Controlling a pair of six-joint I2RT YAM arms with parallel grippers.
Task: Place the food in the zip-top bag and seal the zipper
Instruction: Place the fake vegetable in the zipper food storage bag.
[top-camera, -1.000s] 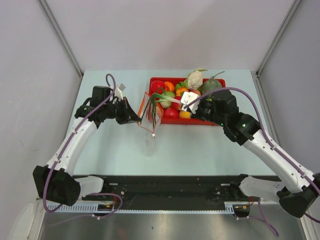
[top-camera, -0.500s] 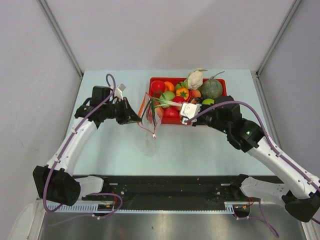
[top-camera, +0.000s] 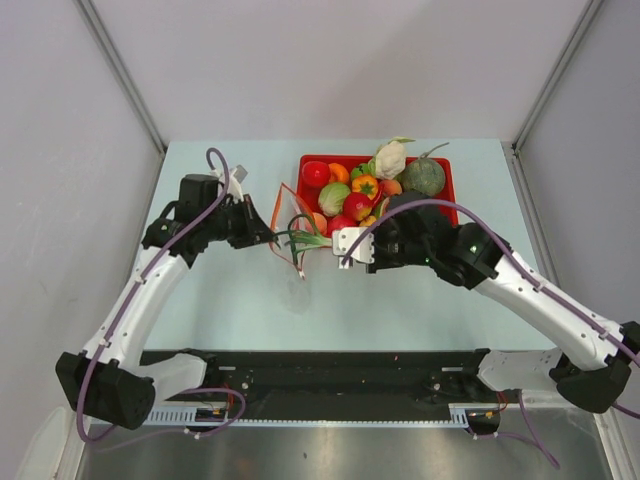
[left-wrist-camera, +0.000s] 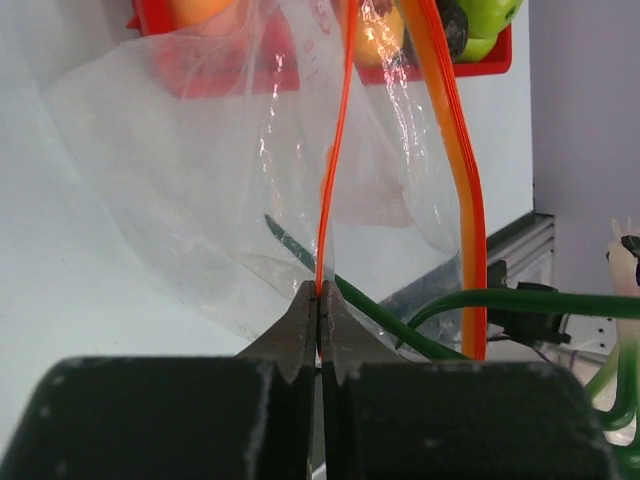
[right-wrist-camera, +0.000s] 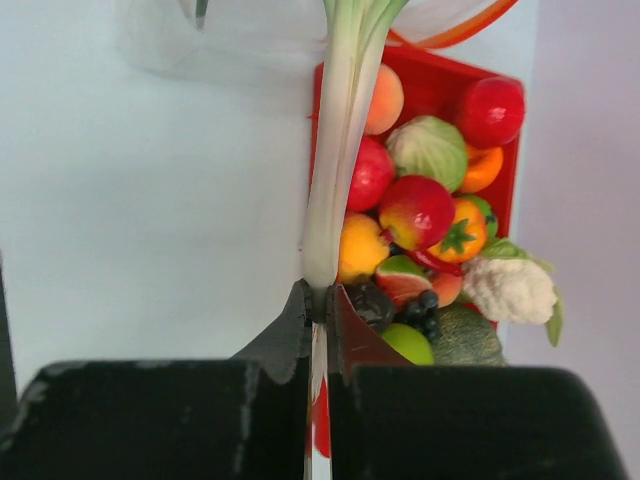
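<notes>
- Bag (top-camera: 292, 228) seen from above: it stands on edge just left of the red tray (top-camera: 446, 172), and my left gripper (top-camera: 262, 236) holds it up. My right gripper (top-camera: 350, 247) holds a leek (top-camera: 305, 239) level, green end toward the bag. The other food (top-camera: 362, 188) is piled in the tray.
- Left wrist: my fingers are pressed together on the zipper (left-wrist-camera: 336, 150), a thin orange strip that runs up from my tips. The bag (left-wrist-camera: 190, 170) spreads clear and crinkled to either side. Its other orange edge (left-wrist-camera: 466, 200) bows away to the right, so the mouth gapes. A dark leek leaf (left-wrist-camera: 292, 247) shows through the plastic.
- Right wrist: my fingers are clamped on the leek's (right-wrist-camera: 335, 160) white stalk. It points straight away from me, with its green top at the bag's (right-wrist-camera: 230, 40) mouth. The tray (right-wrist-camera: 432, 82) lies to the right, and the cauliflower (right-wrist-camera: 510, 288) is at its near end.
</notes>
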